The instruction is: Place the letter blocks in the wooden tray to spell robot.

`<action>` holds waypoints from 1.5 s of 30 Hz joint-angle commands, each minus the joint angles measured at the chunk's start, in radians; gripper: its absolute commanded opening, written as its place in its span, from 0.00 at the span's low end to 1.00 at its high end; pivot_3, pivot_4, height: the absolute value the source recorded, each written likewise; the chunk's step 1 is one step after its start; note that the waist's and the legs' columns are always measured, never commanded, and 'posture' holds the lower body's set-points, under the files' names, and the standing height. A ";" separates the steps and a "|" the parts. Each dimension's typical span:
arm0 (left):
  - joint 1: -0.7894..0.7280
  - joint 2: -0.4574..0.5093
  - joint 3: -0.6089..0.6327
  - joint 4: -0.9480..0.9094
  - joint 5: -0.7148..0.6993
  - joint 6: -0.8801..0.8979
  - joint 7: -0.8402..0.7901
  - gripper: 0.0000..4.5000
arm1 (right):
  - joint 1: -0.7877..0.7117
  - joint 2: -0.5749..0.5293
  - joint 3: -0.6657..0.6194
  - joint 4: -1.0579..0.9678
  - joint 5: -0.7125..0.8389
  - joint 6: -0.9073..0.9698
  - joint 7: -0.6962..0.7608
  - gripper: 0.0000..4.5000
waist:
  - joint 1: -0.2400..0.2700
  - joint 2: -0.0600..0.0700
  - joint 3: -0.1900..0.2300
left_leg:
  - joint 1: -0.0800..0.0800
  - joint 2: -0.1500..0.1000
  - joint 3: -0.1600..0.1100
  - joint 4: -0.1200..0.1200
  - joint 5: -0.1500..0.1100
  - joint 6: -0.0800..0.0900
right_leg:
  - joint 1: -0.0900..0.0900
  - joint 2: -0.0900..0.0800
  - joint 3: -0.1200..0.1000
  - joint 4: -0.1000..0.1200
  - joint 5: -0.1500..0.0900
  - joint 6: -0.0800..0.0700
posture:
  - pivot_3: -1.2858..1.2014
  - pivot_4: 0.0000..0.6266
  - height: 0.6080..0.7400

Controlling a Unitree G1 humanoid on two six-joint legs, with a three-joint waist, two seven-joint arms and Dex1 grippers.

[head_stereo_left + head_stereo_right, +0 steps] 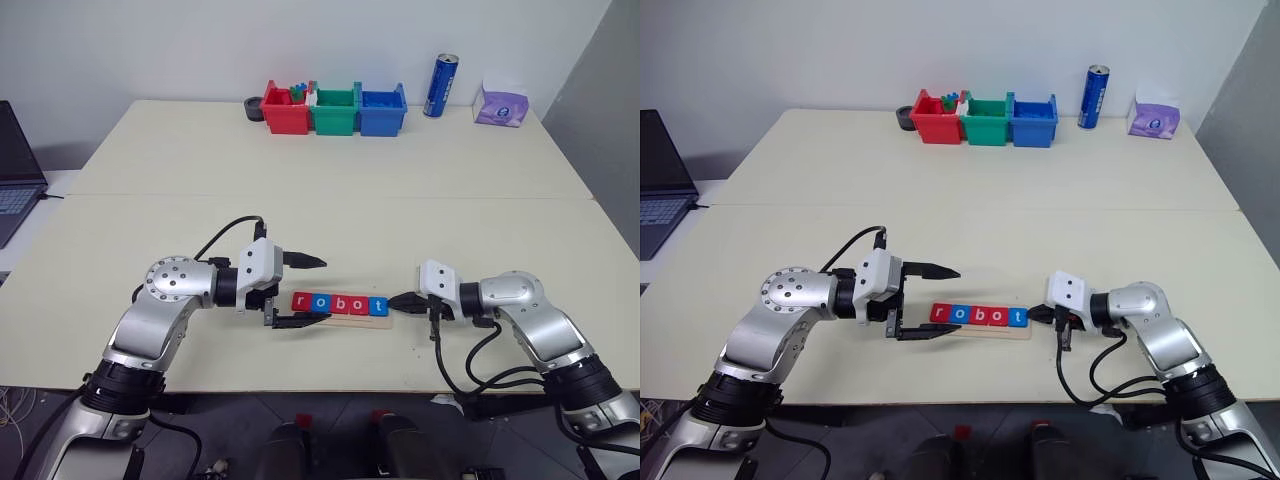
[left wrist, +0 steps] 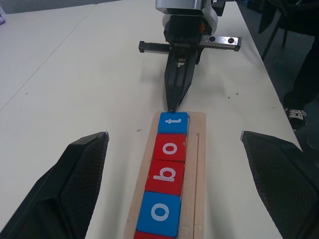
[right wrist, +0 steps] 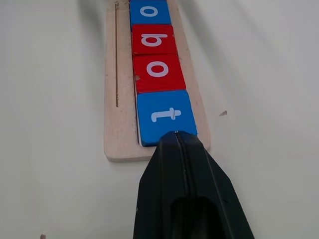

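The wooden tray (image 1: 345, 320) lies near the table's front edge. Five letter blocks sit in it in a row, reading r (image 1: 302, 301), o (image 1: 321, 302), b (image 1: 340, 303), o (image 1: 358, 304), t (image 1: 377, 305), coloured red, blue, red, red, blue. My left gripper (image 1: 323, 289) is open at the tray's left end, with one finger behind the row and one in front of it. It holds nothing. My right gripper (image 3: 177, 134) is shut, and its tip touches the outer edge of the blue t block (image 3: 164, 115) at the tray's right end.
Red (image 1: 285, 112), green (image 1: 335, 112) and blue (image 1: 382, 112) bins stand in a row at the table's far edge. A blue can (image 1: 441, 85) and a purple tissue pack (image 1: 502, 105) are to their right. A laptop (image 1: 15, 170) sits at the far left.
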 commanded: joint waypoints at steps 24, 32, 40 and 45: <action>-0.001 0.008 0.020 -0.038 -0.007 -0.008 0.014 1.00 | 0.003 0.010 -0.002 -0.029 0.010 0.011 -0.006 0.00 | -0.001 0.000 0.000 | 0.000 0.000 0.000 0.000 0.000 0.000 | 0.000 0.000 0.000 0.000 0.000 0.000 | 0.52 0.24 1.00; 0.006 0.016 0.021 -0.047 -0.012 -0.004 0.020 1.00 | 0.008 0.034 0.010 -0.031 0.000 0.010 -0.009 0.00 | -0.001 0.000 0.000 | 0.000 0.000 0.000 0.000 0.000 0.000 | 0.000 0.000 0.000 0.000 0.000 0.000 | 0.52 0.24 1.00; 0.013 0.020 0.021 -0.056 -0.014 0.000 0.023 1.00 | 0.002 0.021 0.001 -0.034 0.007 0.013 -0.001 0.00 | 0.000 0.000 0.000 | 0.000 0.000 0.000 0.000 0.000 0.000 | 0.000 0.000 0.000 0.000 0.000 0.000 | 0.52 0.24 1.00; 0.013 0.015 0.018 -0.055 -0.013 -0.003 0.024 1.00 | -0.007 0.018 0.000 -0.039 0.009 0.019 -0.001 0.00 | 0.000 0.000 0.000 | 0.000 0.000 0.000 0.000 0.000 0.000 | 0.000 0.000 0.000 0.000 0.000 0.000 | 0.52 0.24 1.00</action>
